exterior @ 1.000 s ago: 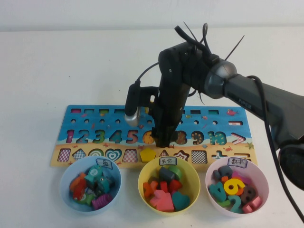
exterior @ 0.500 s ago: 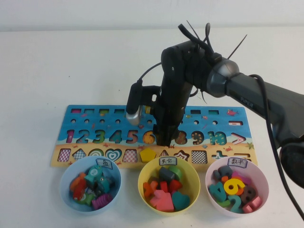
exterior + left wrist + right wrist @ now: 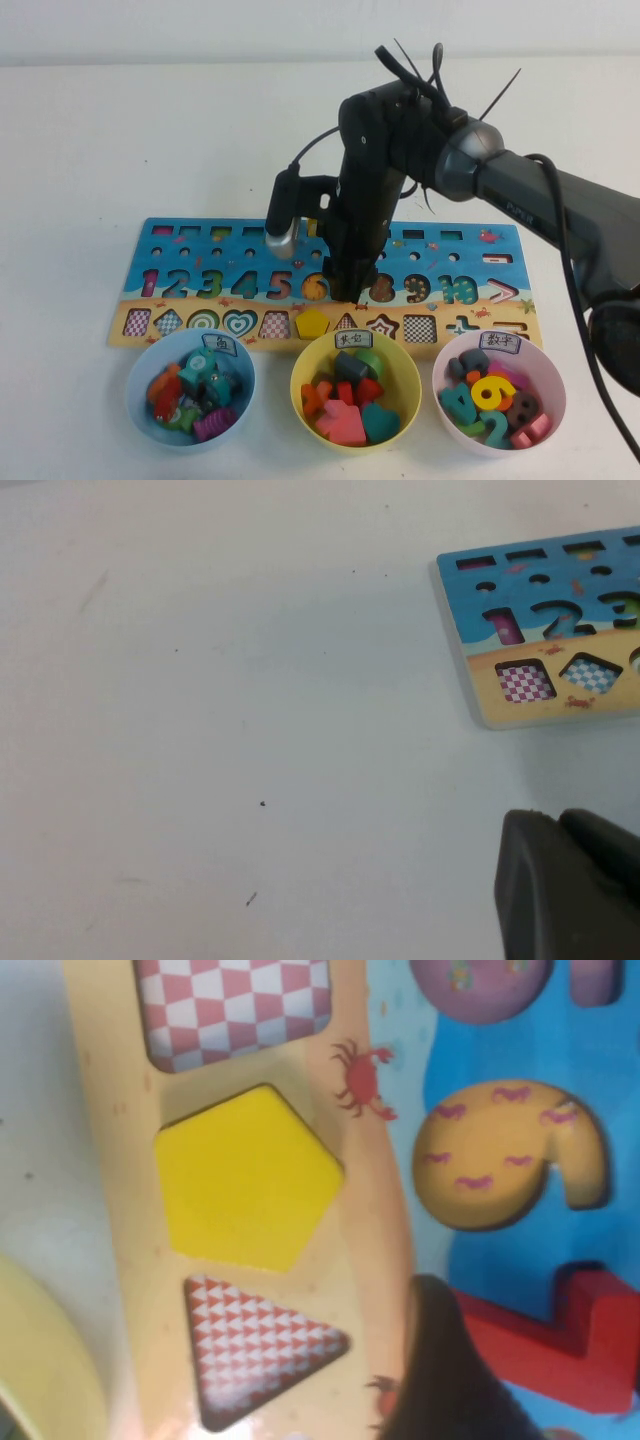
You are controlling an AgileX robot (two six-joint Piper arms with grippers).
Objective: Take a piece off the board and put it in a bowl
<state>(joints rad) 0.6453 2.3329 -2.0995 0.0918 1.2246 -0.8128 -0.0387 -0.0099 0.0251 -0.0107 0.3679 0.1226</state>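
**Red 7 Under the Fingers, Not Yet Out of the Board**

Right gripper down on the board, in the numeral row near the middle of its length, just past the orange 6. From the right wrist view, one dark finger pressed against the piece, the bright red 7, apparently seated in or barely out of its cutout beside the yellow pentagon. Probably closed on the piece, judging by that contact (only one finger visible, so the hold itself is not confirmed). Nothing lifted clear as far as the pictures show.

Left gripper parked low over bare tabletop off the board's left end; closed on nothing.

Done so far: approach and, likely, the pinch. Left to do: lift the piece free, carry it toward the front right of the tabletop, release into the lilac-pink bowl, already stocked with other numerals.
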